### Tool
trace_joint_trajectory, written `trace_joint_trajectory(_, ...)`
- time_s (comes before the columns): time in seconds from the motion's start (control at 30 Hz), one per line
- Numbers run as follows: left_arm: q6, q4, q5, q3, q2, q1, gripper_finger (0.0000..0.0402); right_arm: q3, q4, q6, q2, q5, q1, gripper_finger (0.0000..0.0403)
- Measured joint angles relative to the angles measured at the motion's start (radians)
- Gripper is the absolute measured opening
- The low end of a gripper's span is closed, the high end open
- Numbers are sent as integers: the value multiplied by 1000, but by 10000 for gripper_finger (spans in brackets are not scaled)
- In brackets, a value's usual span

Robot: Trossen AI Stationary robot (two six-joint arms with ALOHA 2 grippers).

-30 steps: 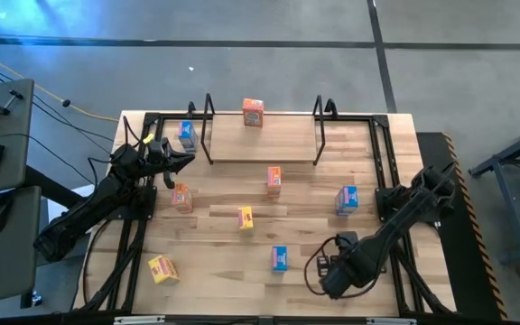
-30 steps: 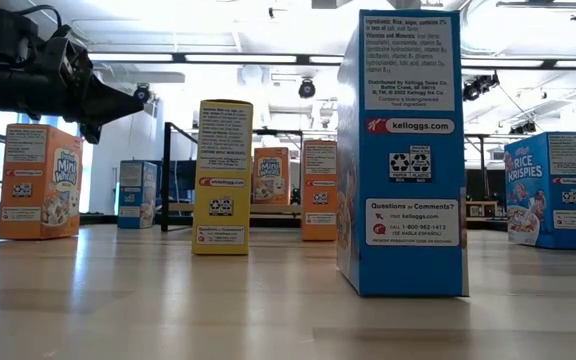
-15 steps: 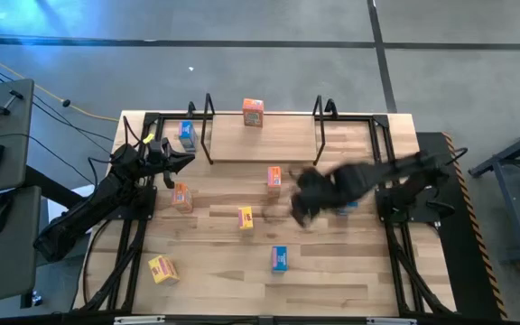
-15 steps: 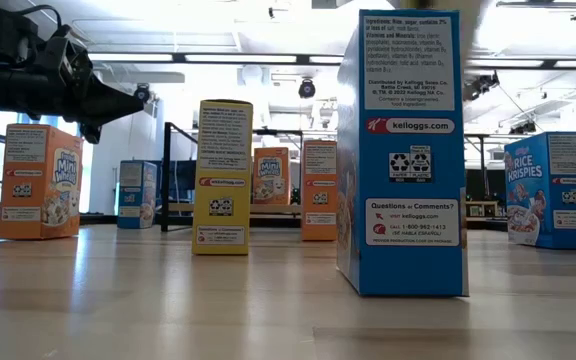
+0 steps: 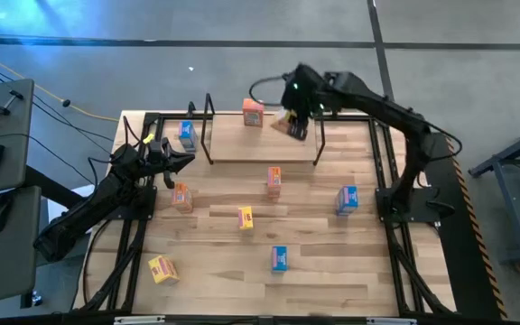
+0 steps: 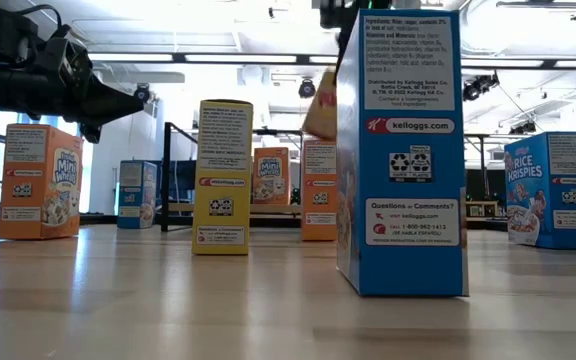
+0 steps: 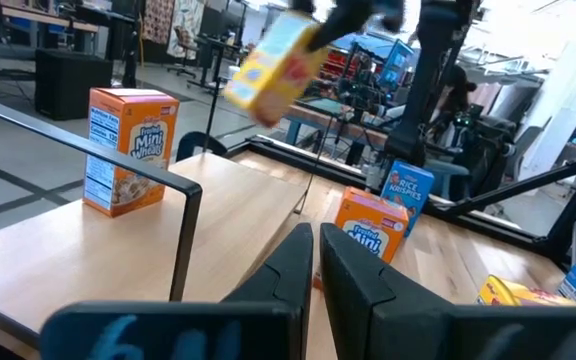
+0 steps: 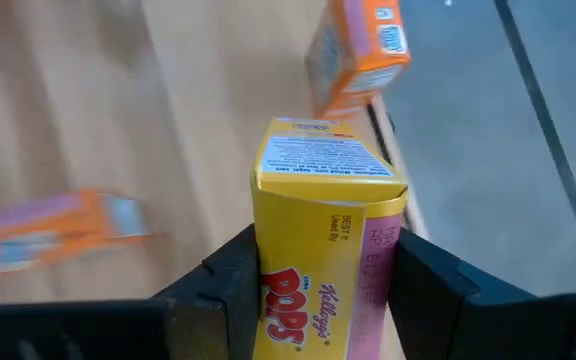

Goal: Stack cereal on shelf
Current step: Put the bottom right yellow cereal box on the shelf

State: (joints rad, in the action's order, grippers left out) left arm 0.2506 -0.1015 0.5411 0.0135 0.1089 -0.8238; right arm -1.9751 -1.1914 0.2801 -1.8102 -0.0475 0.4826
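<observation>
Grasping a yellow Kellogg's Pops box (image 8: 323,255), the right tool (image 5: 298,116) hangs over the shelf (image 5: 262,144) beside an orange Frosted Mini-Wheats box (image 5: 254,113); the left tool (image 5: 184,159) is clenched, empty.

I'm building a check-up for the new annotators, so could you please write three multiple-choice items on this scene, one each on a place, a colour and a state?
1. Where does the right claw hang?
A. over the shelf
B. over the table's near edge
C. beside the keyboard

2. What is the main colour of the Pops box in the right claw?
A. blue
B. yellow
C. green

3. How does the left claw stand?
A. open around a box
B. shut on a blue box
C. shut, holding nothing

Key: 1 A, the high view shows it above the plank between the wire frames, near the right one. 2 B, the right wrist view shows a yellow box clamped between the fingers. 3 C, the left wrist view shows its fingers together with nothing between them.
</observation>
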Motion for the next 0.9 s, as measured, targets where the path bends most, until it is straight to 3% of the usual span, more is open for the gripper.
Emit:
trace_joint_trajectory(0.2,-19,0,-3,0,0,0,16,0,35,194,-130,39,107,158)
trace_joint_trajectory(0.4,-19,0,-4,0,0,0,16,-1,94,269,-214,41,122,158)
trace_joint_trajectory(0.7,-19,1,-4,0,0,0,16,-5,158,282,-256,8,119,160)
trace_joint_trajectory(0.9,-19,4,-5,0,0,0,16,-4,190,286,-266,-5,118,193)
